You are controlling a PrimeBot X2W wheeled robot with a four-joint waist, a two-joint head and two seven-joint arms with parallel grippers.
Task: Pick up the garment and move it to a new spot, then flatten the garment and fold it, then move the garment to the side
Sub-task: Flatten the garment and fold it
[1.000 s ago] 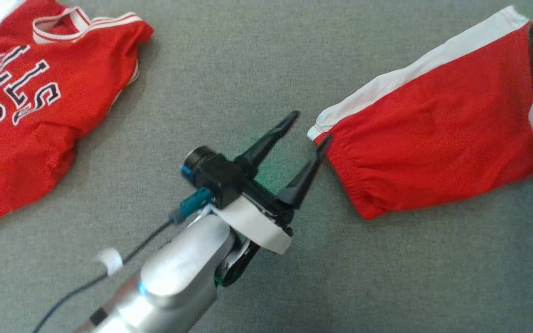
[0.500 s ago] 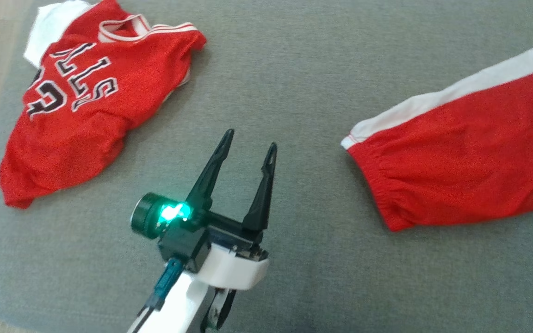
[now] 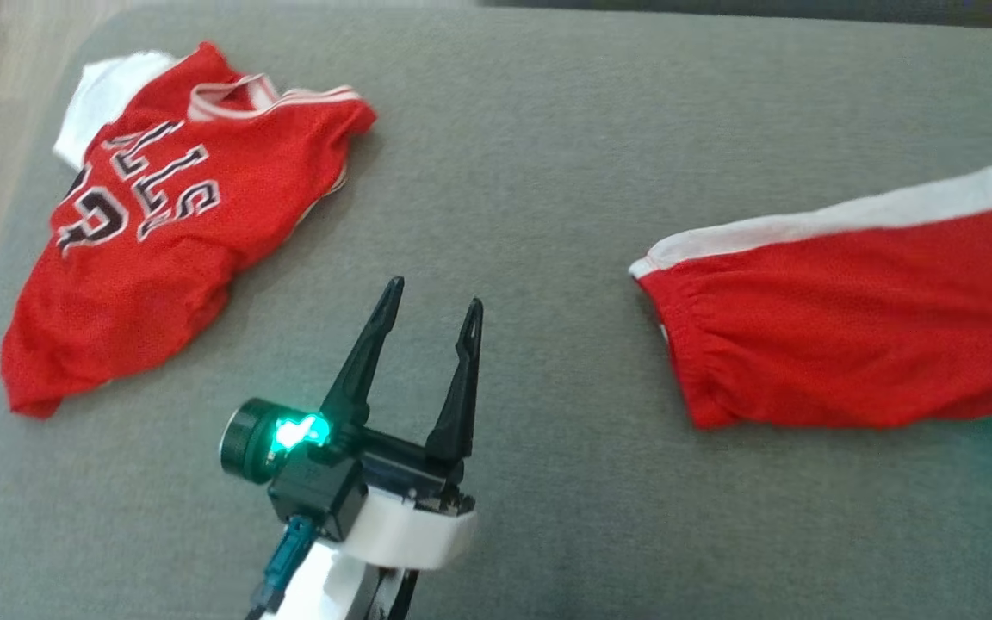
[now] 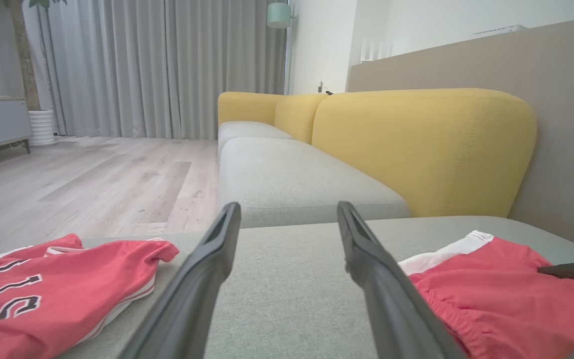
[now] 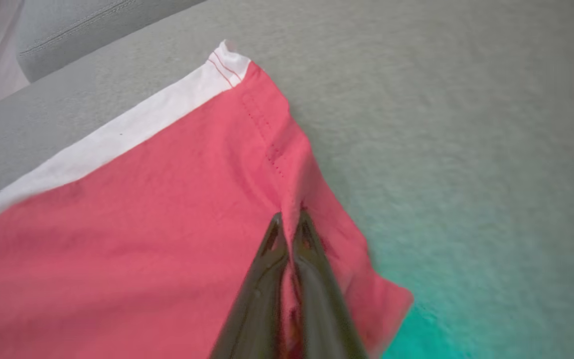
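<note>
Grey cushion (image 3: pixel 548 155) sits under the left gripper (image 3: pixel 434 294), jaws wide, holding nothing. Further right, the right gripper (image 5: pixel 289 219) pinches the folded red shorts (image 3: pixel 849 327) near a hem corner, likely to drag them aside. A red jersey (image 3: pixel 160 241) lies crumpled beyond.

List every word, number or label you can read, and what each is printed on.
"LLS": black letters edged in white on the red jersey, lying rotated; the rest of the word is out of sight.
A large digit beside those letters, perhaps "3": partly folded under, so not certain.
red shorts: no text on them.
Left wrist view: the jersey's markings are cut off and unreadable.
</note>
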